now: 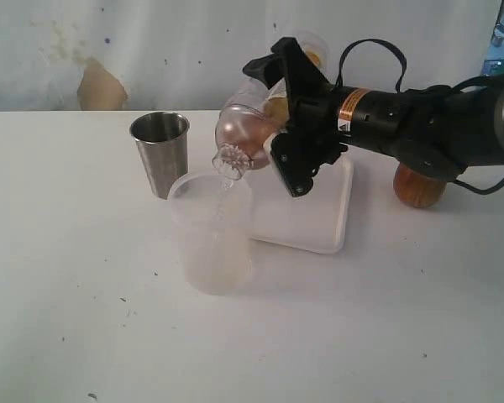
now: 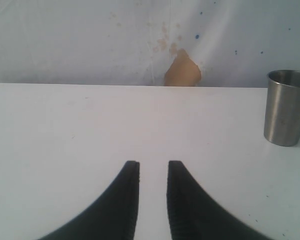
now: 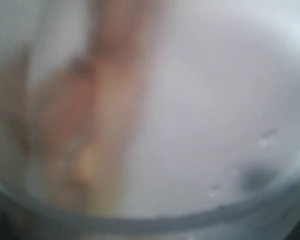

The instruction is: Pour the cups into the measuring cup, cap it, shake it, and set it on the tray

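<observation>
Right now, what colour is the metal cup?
Shiny silver-grey. The steel tumbler shows best in the left wrist view.

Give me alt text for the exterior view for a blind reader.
The right arm, jaws around a see-through plastic cup, tips it mouth-down over a pale plastic cup standing on a white table. A steel tumbler stands left of it, a white tray behind it, a wooden cup partly hidden by the arm.
</observation>
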Available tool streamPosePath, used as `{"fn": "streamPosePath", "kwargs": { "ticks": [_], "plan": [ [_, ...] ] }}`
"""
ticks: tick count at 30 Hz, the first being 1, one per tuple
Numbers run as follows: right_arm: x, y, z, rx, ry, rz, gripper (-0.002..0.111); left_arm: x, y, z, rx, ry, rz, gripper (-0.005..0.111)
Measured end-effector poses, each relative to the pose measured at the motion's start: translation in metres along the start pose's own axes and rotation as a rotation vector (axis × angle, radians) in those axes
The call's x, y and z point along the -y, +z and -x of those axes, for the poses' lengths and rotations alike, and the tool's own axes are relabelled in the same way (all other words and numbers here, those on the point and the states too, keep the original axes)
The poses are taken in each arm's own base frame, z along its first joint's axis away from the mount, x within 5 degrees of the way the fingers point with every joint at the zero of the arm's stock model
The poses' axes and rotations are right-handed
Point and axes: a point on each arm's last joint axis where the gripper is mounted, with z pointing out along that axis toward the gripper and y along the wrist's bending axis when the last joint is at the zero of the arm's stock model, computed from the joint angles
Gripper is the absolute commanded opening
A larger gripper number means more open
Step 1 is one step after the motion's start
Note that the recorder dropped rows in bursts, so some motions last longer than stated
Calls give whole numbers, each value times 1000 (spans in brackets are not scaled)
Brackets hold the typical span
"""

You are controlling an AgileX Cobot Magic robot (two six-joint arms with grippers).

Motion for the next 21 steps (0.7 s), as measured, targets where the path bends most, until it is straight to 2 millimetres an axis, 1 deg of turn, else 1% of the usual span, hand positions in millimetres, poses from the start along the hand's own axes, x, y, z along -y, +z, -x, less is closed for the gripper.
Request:
{"fn": "streamPosePath", "kwargs": {
  "ticks": [7, 13, 21],
  "plan": [
    [4, 0, 1, 7, -54, -43, 0, 0, 0, 0, 0, 0, 0, 21],
    [4, 0, 1, 7, -100, -47, 0, 0, 0, 0, 0, 0, 0, 21],
    [6, 0, 1, 9, -113, -64, 0, 0, 0, 0, 0, 0, 0, 21]
  ]
}}
